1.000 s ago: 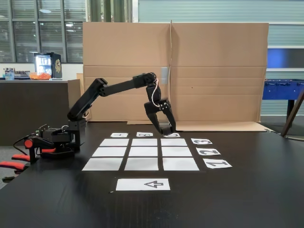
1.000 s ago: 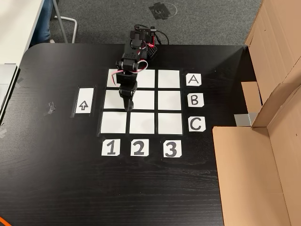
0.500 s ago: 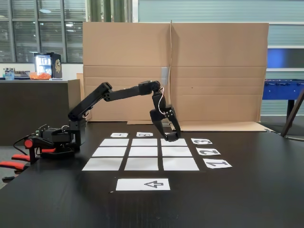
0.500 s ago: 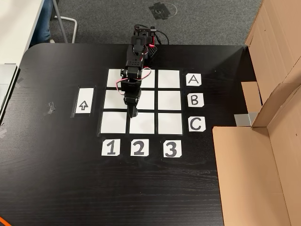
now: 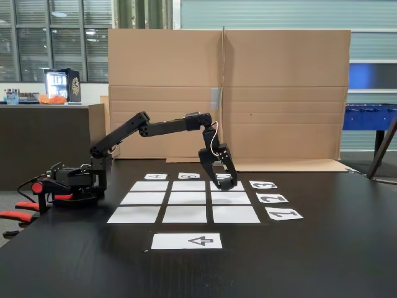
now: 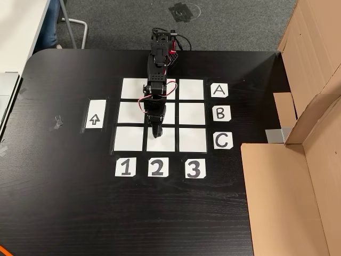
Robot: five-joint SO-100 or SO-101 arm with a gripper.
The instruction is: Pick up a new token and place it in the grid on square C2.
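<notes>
Fixed views, pincer [image 6: 155, 134] low over square C2 [image 6: 161, 142] of grid [image 6: 191, 114], grip unclear

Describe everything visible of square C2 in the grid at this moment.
Square C2 is a blank white paper rectangle lying flat on the black table, middle of the row beside label C and above label 2 in the top-down fixed view. The black end effector covers its upper part; whether it touches the paper is unclear.
</notes>
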